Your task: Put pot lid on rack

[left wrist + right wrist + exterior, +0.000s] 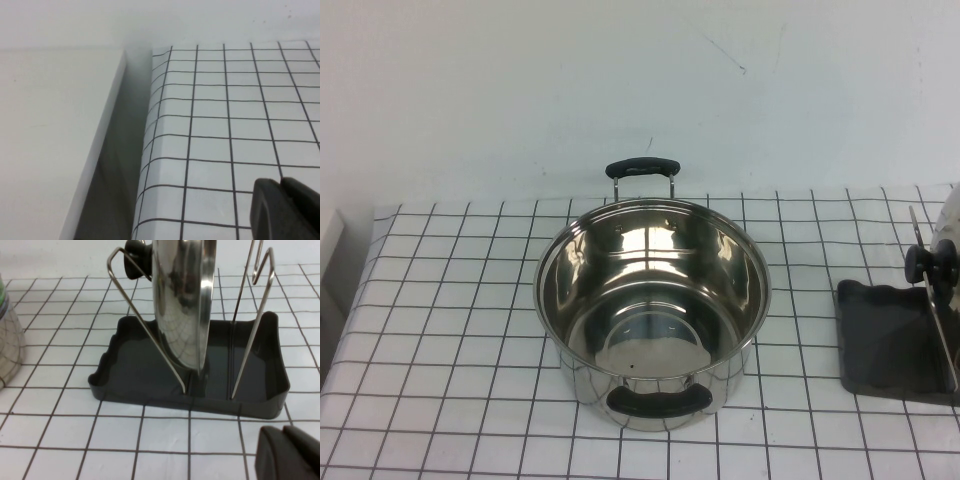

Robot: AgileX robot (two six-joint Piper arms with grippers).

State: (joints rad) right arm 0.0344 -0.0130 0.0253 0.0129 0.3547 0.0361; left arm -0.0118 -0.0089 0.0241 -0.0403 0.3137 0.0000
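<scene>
The pot lid (182, 305) stands on edge in the rack, between the rack's thin wire rods (145, 327). Its black knob (136, 259) points sideways. The lid's lower rim rests in the rack's dark grey tray (132, 377). In the high view the rack's tray (880, 345) sits at the table's far right, with the lid's knob (931, 263) above it. My right gripper (283, 429) is shut and empty, a little short of the tray's near edge. My left gripper (281, 181) is shut and empty over the checked cloth near the table's left edge. Neither gripper shows in the high view.
A deep steel pot (650, 300) with two black handles stands uncovered in the middle of the checked cloth, left of the rack. A white block (55, 140) lies beside the cloth's left edge, with a gap between them. A white wall runs behind the table.
</scene>
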